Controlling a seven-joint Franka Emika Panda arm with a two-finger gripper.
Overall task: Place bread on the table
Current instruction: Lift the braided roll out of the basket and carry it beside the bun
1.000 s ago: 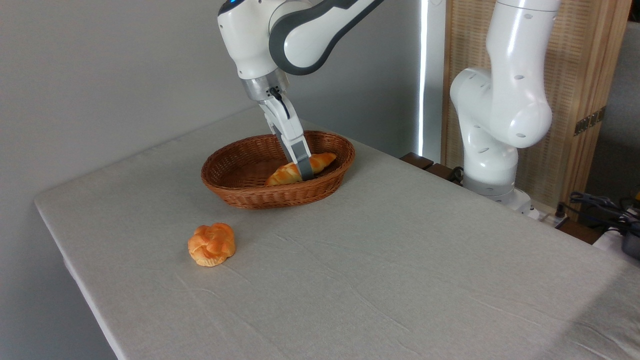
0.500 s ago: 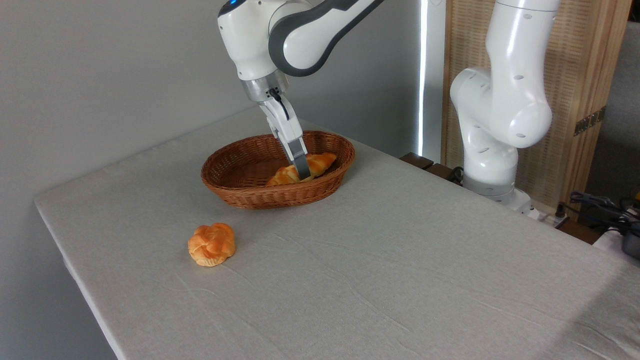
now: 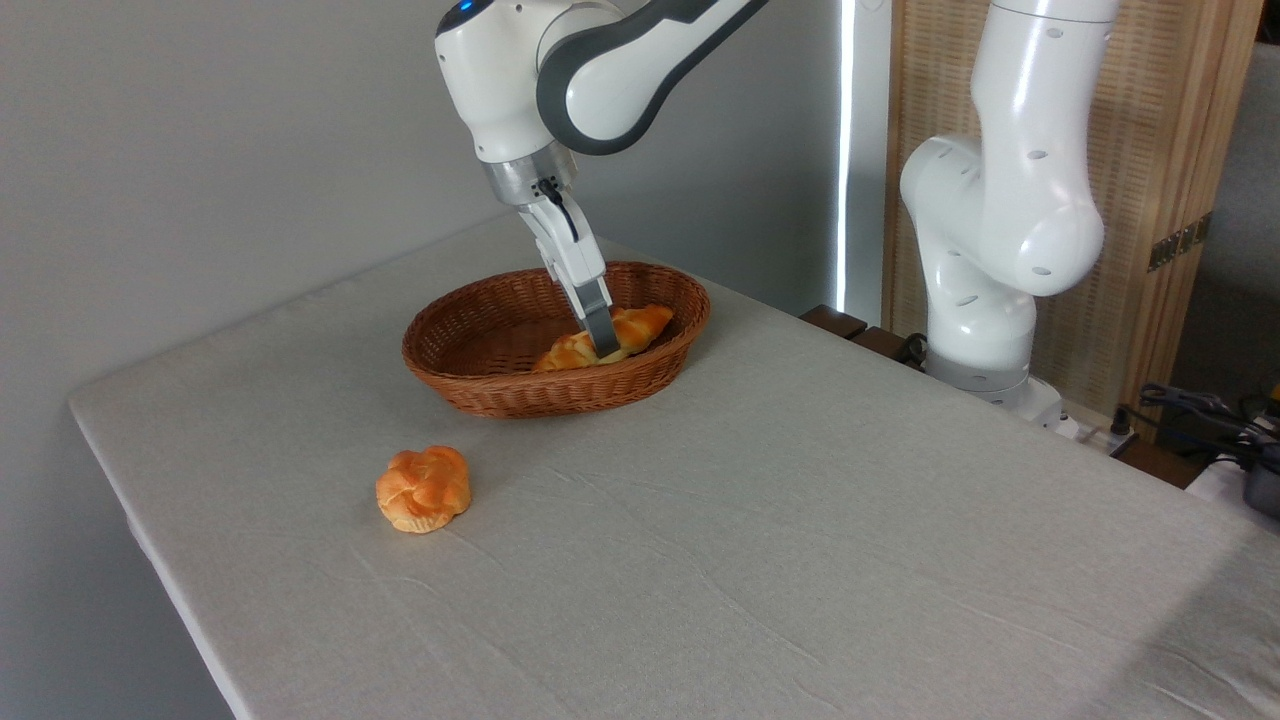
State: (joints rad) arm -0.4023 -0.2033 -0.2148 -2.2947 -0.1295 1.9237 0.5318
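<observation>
The bread, a long golden-orange croissant, lies inside the brown wicker basket towards its right end. My gripper reaches down into the basket over the croissant's middle. Its near finger presses against the front of the croissant, and the far finger is hidden behind it. The jaws look shut on the croissant, which still rests low in the basket. The table is covered in a light grey-beige cloth.
A small round knotted bun sits on the cloth in front of the basket, to the left. The arm's white base stands off the table's right back edge. Cables and a wooden screen lie beyond it.
The near finger has drawn in against the croissant's front and shifted slightly left. The croissant and basket have barely moved.
</observation>
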